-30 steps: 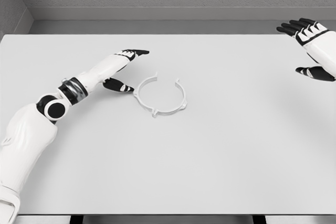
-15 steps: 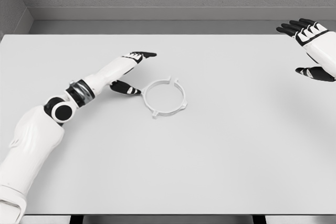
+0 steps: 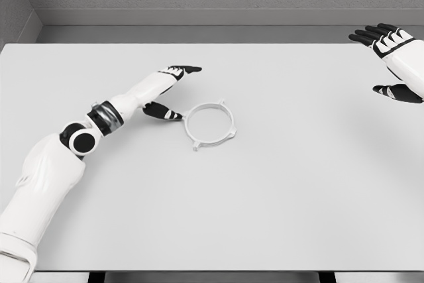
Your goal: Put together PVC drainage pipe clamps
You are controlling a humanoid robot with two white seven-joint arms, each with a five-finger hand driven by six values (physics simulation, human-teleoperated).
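Observation:
A white ring-shaped pipe clamp (image 3: 211,124) with small tabs lies flat on the white table (image 3: 265,183), left of the middle. My left hand (image 3: 169,91) is just left of it, fingers stretched out and open, the thumb's tip right at the ring's left rim. The long fingers point up and to the right, past the ring's upper left. My right hand (image 3: 389,57) hovers at the far right edge of the view, open, fingers spread, far from the clamp.
The table's back edge meets a grey wall ledge (image 3: 199,16) at the top. A grey side wall (image 3: 16,4) rises at the upper left. The table's front edge runs along the bottom.
My left arm has reached further right and the clamp's left part has swung to the right with it; the ring's gap has closed. The right hand has stayed still.

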